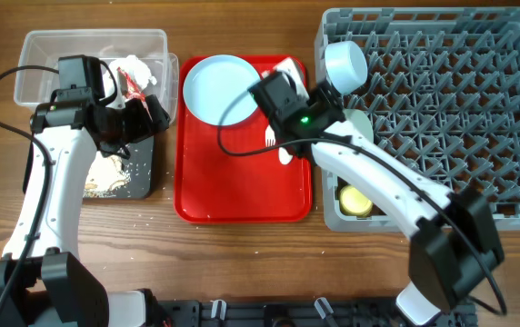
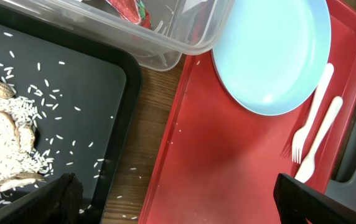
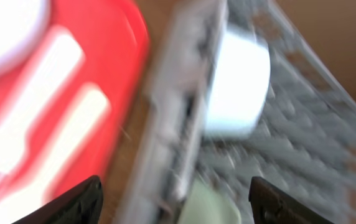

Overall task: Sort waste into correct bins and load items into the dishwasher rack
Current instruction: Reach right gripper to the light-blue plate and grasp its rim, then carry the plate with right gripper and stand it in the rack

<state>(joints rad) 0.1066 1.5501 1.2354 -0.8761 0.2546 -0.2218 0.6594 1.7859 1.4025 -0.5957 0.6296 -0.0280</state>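
The left gripper (image 2: 175, 185) is hanging with its 2 fingers spread wide and gripping nothing, above the gap where the black tray (image 1: 142, 173) is meeting the red tray (image 1: 242, 200). The clear tub (image 1: 37, 54) is sitting at the far left corner of the table, and the red-and-white wrapper (image 1: 133, 77) with white tissue is lying inside it at its right end. The black tray is sitting just on the near side of the tub, and rice with brown scraps (image 2: 4, 137) is lying heaped in it; a few grains are lying on the bare wood beside it. The red tray is occupying the middle of the table. On it the pale blue plate (image 1: 219, 86) is resting toward the far edge, with the white fork (image 2: 315, 106) and spoon (image 2: 324, 127) lying side by side to its right. The grey rack (image 1: 478, 109) is filling the right side of the table. The right gripper (image 3: 175, 185) is hovering over the rack's left wall, fingers spread, holding nothing; its wrist view is blurring heavily. The pale bowl (image 1: 345, 64) is lying on its side in the rack's far left corner. The green bowl (image 1: 362, 127) is sitting partly under the right arm, and the yellow cup (image 1: 355, 200) is standing in the near left corner.
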